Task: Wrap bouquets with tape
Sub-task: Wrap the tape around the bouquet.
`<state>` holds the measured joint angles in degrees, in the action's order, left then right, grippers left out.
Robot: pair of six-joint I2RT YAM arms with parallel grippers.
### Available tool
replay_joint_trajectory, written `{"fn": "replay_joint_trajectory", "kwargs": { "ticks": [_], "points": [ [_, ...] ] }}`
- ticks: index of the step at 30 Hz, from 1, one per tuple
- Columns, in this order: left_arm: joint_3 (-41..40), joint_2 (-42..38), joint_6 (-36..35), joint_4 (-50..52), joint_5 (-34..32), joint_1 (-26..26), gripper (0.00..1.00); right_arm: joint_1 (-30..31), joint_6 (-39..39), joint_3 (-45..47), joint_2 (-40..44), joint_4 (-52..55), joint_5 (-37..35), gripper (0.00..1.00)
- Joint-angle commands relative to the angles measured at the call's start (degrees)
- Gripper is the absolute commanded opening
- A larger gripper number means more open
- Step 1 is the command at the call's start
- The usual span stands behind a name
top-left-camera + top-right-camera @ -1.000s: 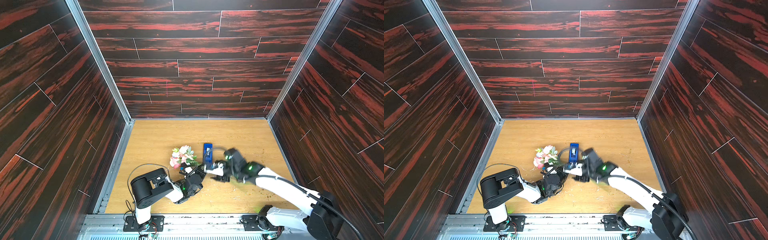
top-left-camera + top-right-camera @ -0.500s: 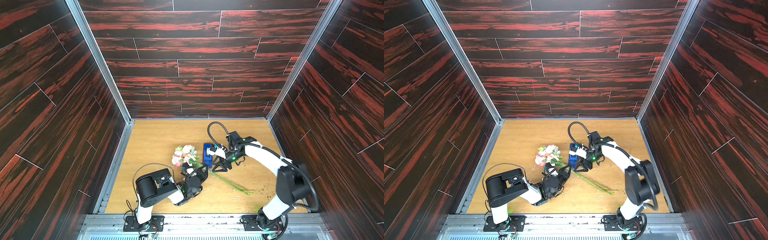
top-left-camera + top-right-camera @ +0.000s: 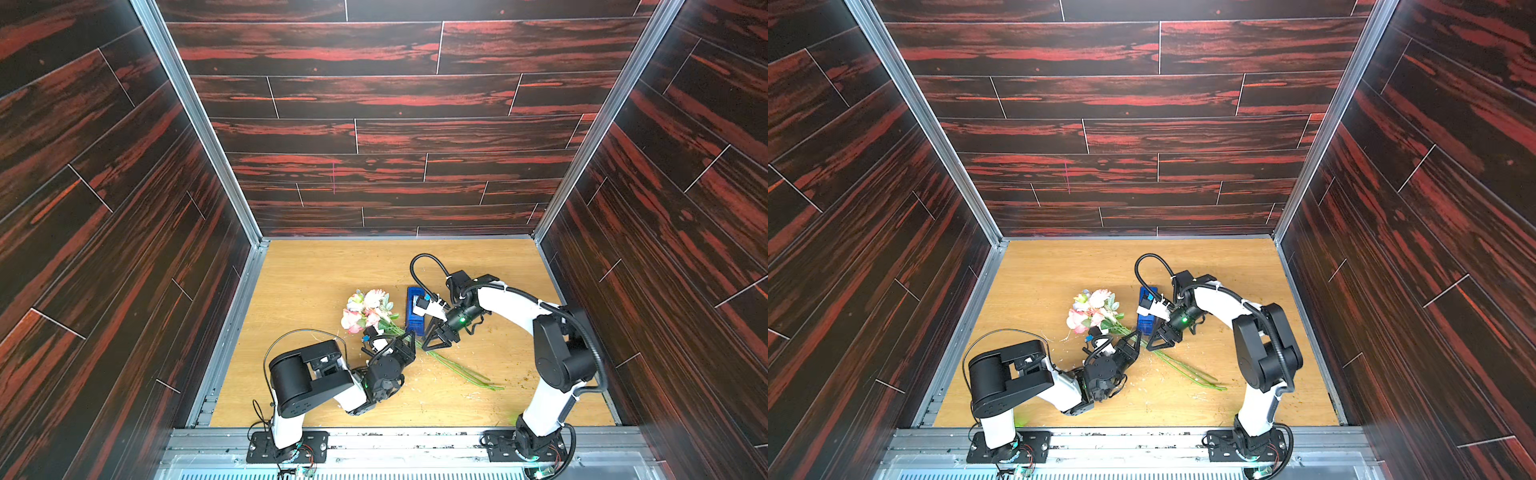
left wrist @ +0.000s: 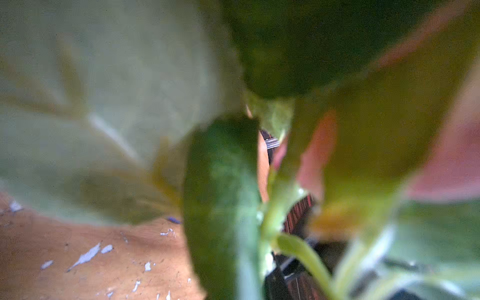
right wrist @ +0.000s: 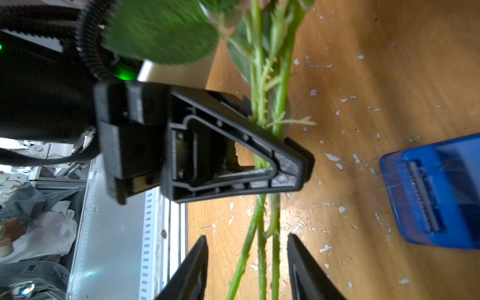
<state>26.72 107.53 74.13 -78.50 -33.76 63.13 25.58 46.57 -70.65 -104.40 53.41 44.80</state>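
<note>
The bouquets, a single bunch of pink and white roses (image 3: 368, 311) (image 3: 1094, 309), are held above the wooden floor, thin green stems (image 3: 457, 368) (image 5: 259, 228) trailing toward the front right. My left gripper (image 3: 409, 340) (image 3: 1136, 338) (image 5: 280, 145) is shut on the stems just below the leaves. Right beside it my right gripper (image 3: 432, 345) (image 3: 1156, 343) (image 5: 246, 259) straddles the same stems, open, with its fingers (image 5: 197, 267) clear of them. The tape's blue dispenser (image 3: 414, 309) (image 3: 1147, 316) (image 5: 436, 192) stands close behind. Blurred leaves (image 4: 220, 207) fill the left wrist view and hide those jaws.
Dark red wood-patterned walls (image 3: 374, 124) enclose the floor (image 3: 324, 270) on three sides. A metal rail (image 3: 374, 440) with both arm bases runs along the front. Small white flecks (image 5: 332, 157) are scattered on the wood around the stems.
The right arm has moved down, and its gripper now sits over the stems beside the dispenser with the jaws narrower. The left gripper keeps its hold.
</note>
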Motion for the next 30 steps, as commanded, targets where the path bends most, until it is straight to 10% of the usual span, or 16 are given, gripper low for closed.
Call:
{"fn": "replay_joint_trajectory", "kwargs": {
  "ticks": [1, 14, 25, 30],
  "points": [
    [-0.77, -2.58, -1.35, -2.36, -0.92, 0.76, 0.0, -0.17, 1.18, 0.65, -2.0, 0.02, 2.14, 0.49],
    [-1.0, -3.29, -2.11, -2.34, -1.57, 0.99, 0.0, 0.95, 0.19, 3.06, -2.21, -4.11, 3.43, 0.43],
    [-1.06, -3.63, -3.02, -2.29, -1.84, 1.02, 0.0, 2.47, -2.32, 4.96, -1.04, -8.13, 1.52, 0.03],
    [-1.01, -3.64, -3.29, -2.35, -1.66, 1.03, 0.0, 2.54, -2.56, 5.49, -0.06, -8.66, 2.13, 0.26]
  ]
}}
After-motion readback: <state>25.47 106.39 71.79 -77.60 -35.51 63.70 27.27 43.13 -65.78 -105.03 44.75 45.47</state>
